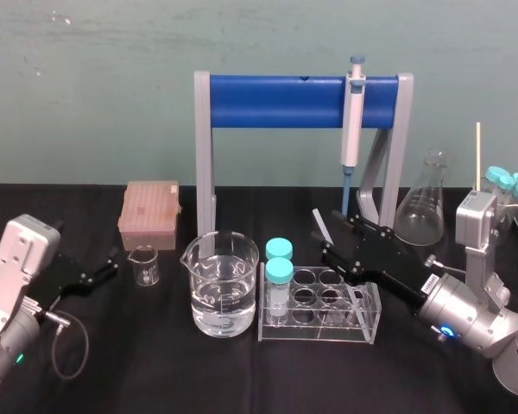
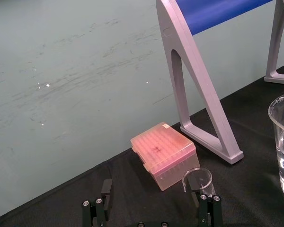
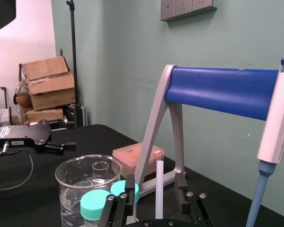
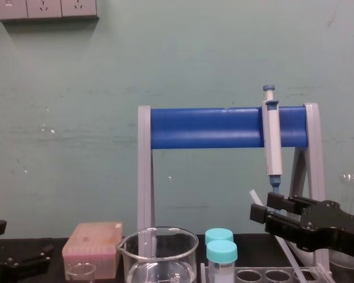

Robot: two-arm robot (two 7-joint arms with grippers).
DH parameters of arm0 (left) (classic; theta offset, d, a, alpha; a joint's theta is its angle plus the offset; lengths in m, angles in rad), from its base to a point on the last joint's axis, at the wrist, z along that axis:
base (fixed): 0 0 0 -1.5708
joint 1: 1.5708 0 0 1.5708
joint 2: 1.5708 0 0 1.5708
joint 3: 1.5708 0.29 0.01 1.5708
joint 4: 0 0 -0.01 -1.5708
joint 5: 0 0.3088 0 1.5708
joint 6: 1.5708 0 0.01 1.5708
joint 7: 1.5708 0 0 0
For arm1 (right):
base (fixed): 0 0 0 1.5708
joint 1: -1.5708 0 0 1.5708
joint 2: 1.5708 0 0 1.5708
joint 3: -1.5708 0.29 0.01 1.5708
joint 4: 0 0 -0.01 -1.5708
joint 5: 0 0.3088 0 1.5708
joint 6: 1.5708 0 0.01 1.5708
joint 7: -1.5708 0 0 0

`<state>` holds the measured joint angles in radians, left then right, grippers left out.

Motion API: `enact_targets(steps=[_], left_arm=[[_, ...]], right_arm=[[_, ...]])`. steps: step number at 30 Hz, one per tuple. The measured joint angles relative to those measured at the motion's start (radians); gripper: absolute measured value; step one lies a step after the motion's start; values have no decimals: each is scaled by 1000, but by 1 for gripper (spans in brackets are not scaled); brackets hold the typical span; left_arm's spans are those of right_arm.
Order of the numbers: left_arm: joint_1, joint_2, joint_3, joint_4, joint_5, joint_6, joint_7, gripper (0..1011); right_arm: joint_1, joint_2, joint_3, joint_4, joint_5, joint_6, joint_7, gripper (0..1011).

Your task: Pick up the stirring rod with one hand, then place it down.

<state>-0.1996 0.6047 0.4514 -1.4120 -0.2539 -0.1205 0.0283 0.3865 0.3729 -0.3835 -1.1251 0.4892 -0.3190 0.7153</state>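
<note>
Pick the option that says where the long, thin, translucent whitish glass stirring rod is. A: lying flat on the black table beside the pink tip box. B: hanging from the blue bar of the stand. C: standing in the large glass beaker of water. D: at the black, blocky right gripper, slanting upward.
D: the stirring rod sticks up at a slant from the right gripper.

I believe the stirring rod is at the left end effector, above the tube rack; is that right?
Not quite: the head view shows the stirring rod at the right end effector, above the tube rack; the left end effector is by the small beaker.
</note>
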Motion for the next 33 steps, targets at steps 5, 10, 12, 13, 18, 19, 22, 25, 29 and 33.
enact_targets(steps=[5, 10, 12, 13, 18, 19, 22, 25, 29, 33], left_arm=[[0, 0, 0, 0, 0, 0, 0, 1000], [0, 0, 0, 0, 0, 0, 0, 1000], [0, 0, 0, 0, 0, 0, 0, 1000], [0, 0, 0, 0, 0, 0, 0, 1000], [0, 0, 0, 0, 0, 0, 0, 1000], [0, 0, 0, 0, 0, 0, 0, 1000], [0, 0, 0, 0, 0, 0, 0, 1000], [0, 0, 0, 0, 0, 0, 0, 1000], [0, 0, 0, 0, 0, 0, 0, 1000], [0, 0, 0, 0, 0, 0, 0, 1000]], right_arm=[[0, 0, 0, 0, 0, 0, 0, 681], [0, 0, 0, 0, 0, 0, 0, 833], [0, 0, 0, 0, 0, -1, 0, 885], [0, 0, 0, 0, 0, -1, 0, 918], [0, 0, 0, 0, 0, -1, 0, 1000], [0, 0, 0, 0, 0, -1, 0, 1000], [0, 0, 0, 0, 0, -1, 0, 1000], [-10, 4, 7, -29, -10, -7, -21, 1000], [-35, 10, 35, -91, -49, -42, -97, 1000], [-70, 12, 77, -165, -122, -74, -215, 1000]])
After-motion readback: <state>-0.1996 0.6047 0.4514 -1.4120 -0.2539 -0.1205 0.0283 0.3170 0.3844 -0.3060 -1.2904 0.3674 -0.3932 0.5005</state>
